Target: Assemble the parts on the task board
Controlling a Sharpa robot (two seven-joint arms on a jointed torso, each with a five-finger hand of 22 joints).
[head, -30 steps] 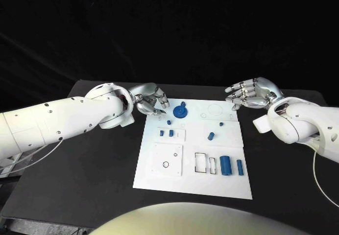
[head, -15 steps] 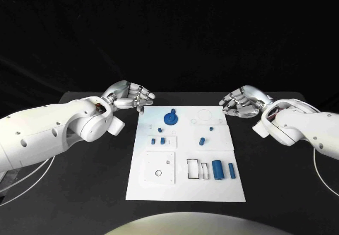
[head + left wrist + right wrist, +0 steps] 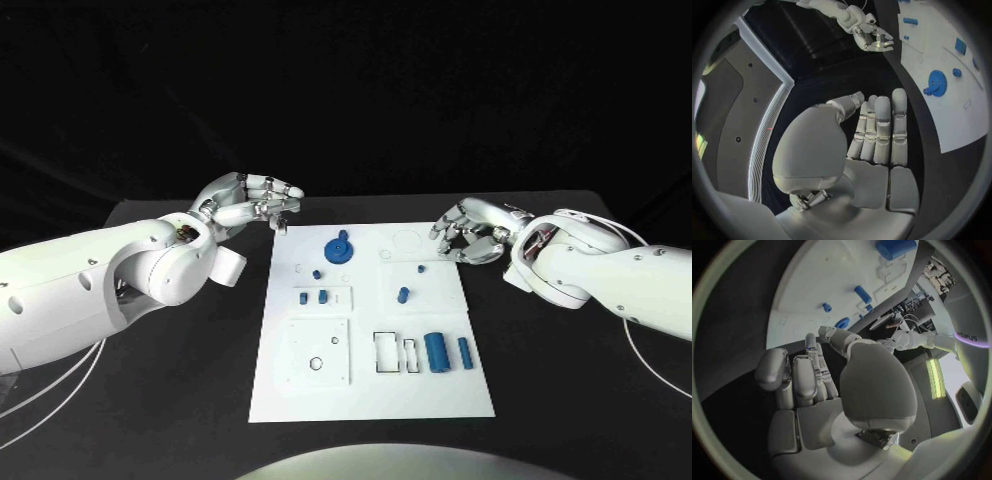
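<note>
The white task board (image 3: 368,385) lies in the middle of the black table. A blue gear-shaped part (image 3: 339,248) sits near its far edge, several small blue parts (image 3: 402,294) lie across its middle, and two blue cylinders (image 3: 437,353) lie beside a rectangular slot near the front right. My left hand (image 3: 261,201) hovers off the board's far left corner and holds nothing. Its fingers (image 3: 881,131) lie straight and side by side. My right hand (image 3: 470,233) hangs at the board's far right corner with loosely bent fingers (image 3: 814,372) and nothing in them.
A square white plate with a small hole (image 3: 319,350) sits on the board's front left. Bare black table (image 3: 577,380) lies on either side of the board. In the left wrist view the gear (image 3: 936,82) and my right hand (image 3: 870,35) show beyond the fingers.
The head camera has shifted. My left hand has drawn back from over the board's far left corner to beside it. My right hand has come down closer to the far right corner.
</note>
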